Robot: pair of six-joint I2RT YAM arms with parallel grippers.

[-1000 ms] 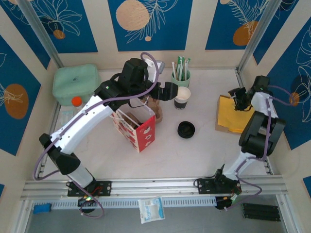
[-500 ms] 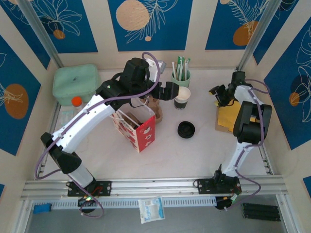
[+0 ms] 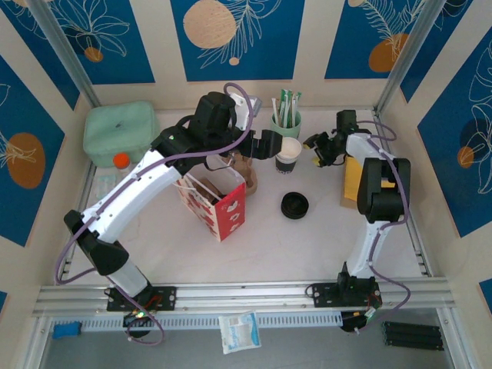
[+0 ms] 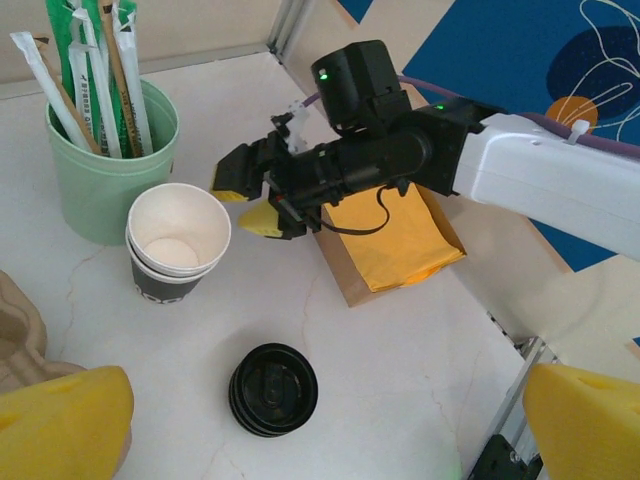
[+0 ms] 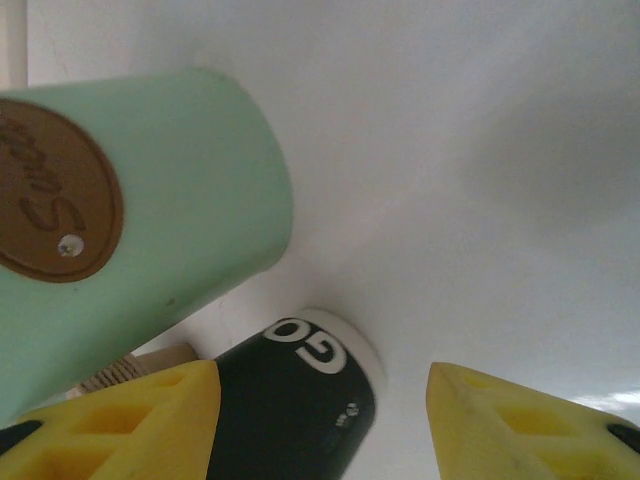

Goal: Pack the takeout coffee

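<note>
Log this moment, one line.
left fingers: open, empty | right fingers: open, empty, near black-sided cup | lid stack: on table

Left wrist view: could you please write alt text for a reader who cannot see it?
The right arm's open pincer points at an empty black-sided paper cup beside a mint-green cup of sticks on a white table. Black lids and a yellow paper stack lie nearby.

right gripper (image 3: 318,151) no longer above the flat yellow paper stack (image 3: 351,181) near the right wall, swung left along the far side of the table, now just right of the white-rimmed black-sided paper cup (image 3: 289,156), right arm folded upright beside the stack
</note>
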